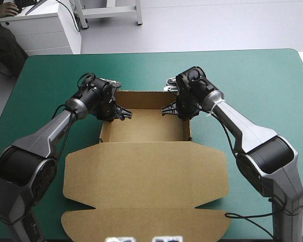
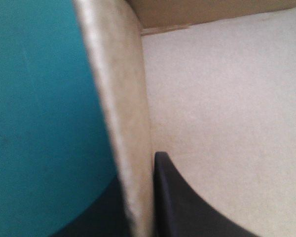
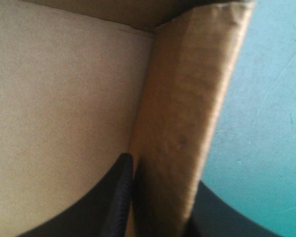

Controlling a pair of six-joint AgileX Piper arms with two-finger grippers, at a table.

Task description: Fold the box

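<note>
Checker: box (image 1: 146,126), where?

Annotator: Middle of bench (image 1: 257,80), on the teal-green cover. Open tray with walls up. Lid (image 1: 146,186) lies flat on the near side and reaches almost to the near edge.

Checker: Left arm (image 1: 45,138) pose?

Annotator: Comes in from the near-left corner, elbow low beside the lid's left edge. Forearm angles forward and inward, wrist turned toward the tray. Left pincer (image 1: 118,113) sits at the tray's far-left corner.

Checker: Grip?

Annotator: Clenched on the box. Wrist view shows the left wall (image 2: 121,113) standing upright between the black fingers (image 2: 187,212), one inside the tray, the other outside over the cover.

Checker: Right arm (image 1: 252,136)?

Annotator: Mirror of that. Elbow near the lid's right edge, forearm slanting forward and inward, wrist bent down at the far-right corner. Right pincer (image 1: 175,110) is at the right wall (image 3: 187,123).

Checker: Holding?

Annotator: No, opening around that wall. One finger is on the tray's inner side, one on the outer side, with board between them.

Checker: Pincers touching each other?

Annotator: No, well apart. The tray floor and far wall (image 1: 144,99) lie between them.
</note>
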